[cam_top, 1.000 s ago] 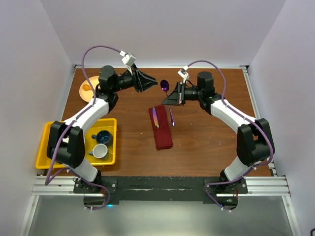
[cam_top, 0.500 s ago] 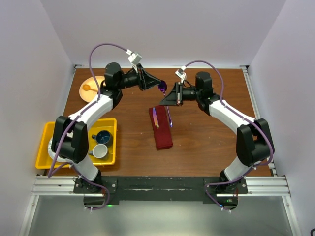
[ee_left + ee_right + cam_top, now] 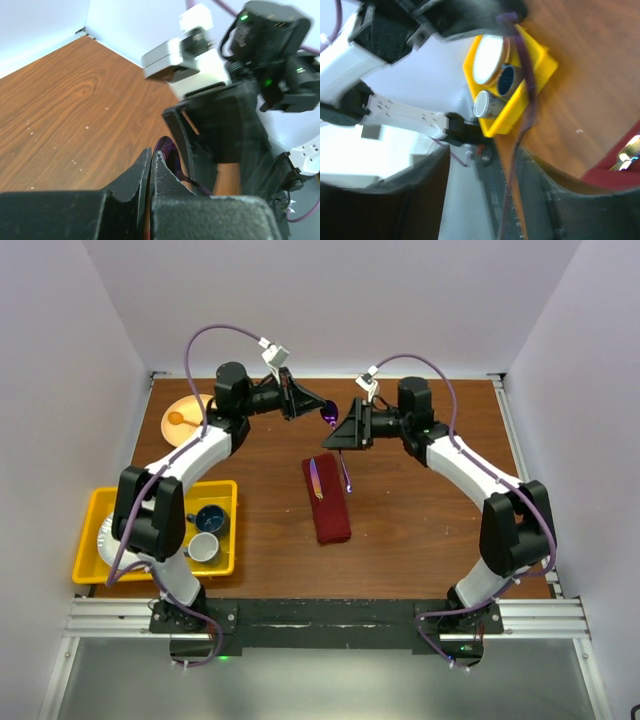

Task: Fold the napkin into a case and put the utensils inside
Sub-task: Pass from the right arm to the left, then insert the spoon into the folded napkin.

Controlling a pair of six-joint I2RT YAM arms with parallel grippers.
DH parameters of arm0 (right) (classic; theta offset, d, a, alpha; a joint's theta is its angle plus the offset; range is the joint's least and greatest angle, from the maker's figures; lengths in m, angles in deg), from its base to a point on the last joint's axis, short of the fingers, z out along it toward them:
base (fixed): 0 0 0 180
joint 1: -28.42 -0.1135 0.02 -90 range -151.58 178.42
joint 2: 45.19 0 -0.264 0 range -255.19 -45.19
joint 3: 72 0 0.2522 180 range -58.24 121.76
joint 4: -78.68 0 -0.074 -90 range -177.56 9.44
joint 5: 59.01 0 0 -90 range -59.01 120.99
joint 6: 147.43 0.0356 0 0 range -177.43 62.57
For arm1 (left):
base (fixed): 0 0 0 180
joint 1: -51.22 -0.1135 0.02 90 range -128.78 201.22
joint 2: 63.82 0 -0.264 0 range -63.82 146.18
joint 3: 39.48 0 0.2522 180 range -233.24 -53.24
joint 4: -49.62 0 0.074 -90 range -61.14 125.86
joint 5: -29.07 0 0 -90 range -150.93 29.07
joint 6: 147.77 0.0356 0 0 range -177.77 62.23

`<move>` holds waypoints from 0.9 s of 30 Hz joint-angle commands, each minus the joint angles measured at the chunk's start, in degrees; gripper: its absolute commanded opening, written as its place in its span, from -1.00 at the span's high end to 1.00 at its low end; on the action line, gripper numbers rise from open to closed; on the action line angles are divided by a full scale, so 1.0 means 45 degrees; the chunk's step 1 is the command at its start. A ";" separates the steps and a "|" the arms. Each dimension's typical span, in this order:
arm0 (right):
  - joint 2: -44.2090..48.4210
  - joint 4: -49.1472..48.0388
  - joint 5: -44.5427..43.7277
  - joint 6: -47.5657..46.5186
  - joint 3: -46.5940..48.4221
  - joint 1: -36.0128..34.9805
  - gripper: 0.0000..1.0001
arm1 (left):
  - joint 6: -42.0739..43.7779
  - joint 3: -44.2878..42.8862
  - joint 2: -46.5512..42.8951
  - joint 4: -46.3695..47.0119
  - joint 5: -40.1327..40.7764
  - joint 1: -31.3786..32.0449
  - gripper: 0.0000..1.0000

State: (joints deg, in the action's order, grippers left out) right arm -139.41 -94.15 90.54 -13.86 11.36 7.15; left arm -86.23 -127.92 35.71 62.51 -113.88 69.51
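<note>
The napkin lies folded as a narrow maroon case (image 3: 331, 516) at mid-table; its corner shows in the right wrist view (image 3: 615, 176). One purple utensil (image 3: 315, 480) rests on its far end. A purple spoon (image 3: 346, 466) hangs above the table behind the case. My left gripper (image 3: 324, 412) is shut on the spoon's bowl (image 3: 169, 149), fingers together (image 3: 151, 151). My right gripper (image 3: 332, 440) stands open around the spoon's handle (image 3: 525, 100), which runs between its spread fingers (image 3: 485, 165).
A yellow tray (image 3: 88, 532) at the left front holds a dark blue cup (image 3: 211, 518), a white cup (image 3: 203, 547) and a white plate. An orange plate (image 3: 186, 416) sits at the back left. Both wrists are close together over the table's far middle.
My left arm swung right to the spoon's bowl and its jaws closed on it. My right gripper, shut on the handle before, has opened.
</note>
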 commanded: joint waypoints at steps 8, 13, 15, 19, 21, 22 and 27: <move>0.0895 0.6520 -0.2020 -0.8679 0.0863 0.1466 -0.40 | 0.1032 -0.1452 0.1963 -0.0024 0.0730 -0.1211 1.00; 0.1794 0.8941 -0.2840 -1.4985 -0.0268 0.0610 -0.19 | 0.1852 -0.1999 0.3253 -0.0083 0.0732 -0.1543 1.00; 0.2300 0.9547 -0.3427 -1.7111 -0.0797 -0.0111 -0.10 | 0.2224 -0.2174 0.3681 -0.0180 0.0712 -0.1621 1.00; 0.2908 0.9511 -0.3936 -1.8743 -0.2085 -0.0934 -0.01 | 0.2751 -0.2331 0.4172 -0.0473 0.0653 -0.1719 1.00; 0.3103 0.9512 -0.4033 -1.9696 -0.2399 -0.1401 0.01 | 0.3084 -0.2370 0.4405 -0.0649 0.0692 -0.1777 1.00; 0.3201 0.9415 -0.4111 -1.9992 -0.2788 -0.1617 0.03 | 0.3123 -0.2390 0.4484 -0.0746 0.0673 -0.1778 1.00; 0.3339 0.8479 -0.4639 -2.1263 -0.3631 -0.3081 0.06 | 0.3689 -0.2409 0.4777 -0.1176 0.0770 -0.1797 1.00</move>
State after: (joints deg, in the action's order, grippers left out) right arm -126.31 -53.22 72.14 -100.06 -2.97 -2.49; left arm -73.38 -136.27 56.75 57.27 -110.27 62.08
